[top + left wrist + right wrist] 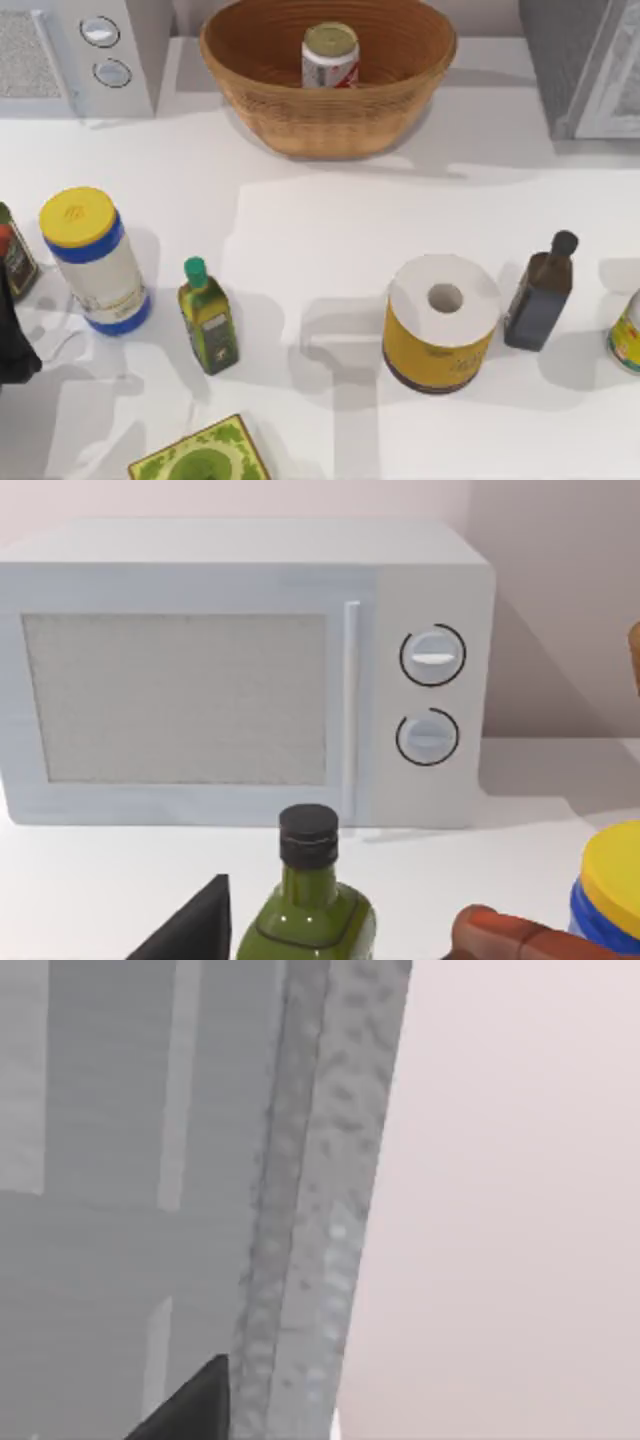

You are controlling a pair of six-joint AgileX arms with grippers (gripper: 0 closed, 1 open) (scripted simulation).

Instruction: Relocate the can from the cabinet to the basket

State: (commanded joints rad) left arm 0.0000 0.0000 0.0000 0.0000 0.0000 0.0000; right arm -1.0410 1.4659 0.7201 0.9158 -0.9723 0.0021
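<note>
The can point(330, 57) stands upright inside the basket point(250, 75), well apart from the cabinet point(560, 60) at the table's right rear. We judge it light, rigid and smooth-sided, best pinched across its label at mid-height. We cannot tell either gripper's state; our left arm sits at the table's left edge.

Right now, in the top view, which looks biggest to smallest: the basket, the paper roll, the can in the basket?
1. The basket, widest by far.
2. The paper roll.
3. The can, smallest, standing upright inside the basket.
</note>
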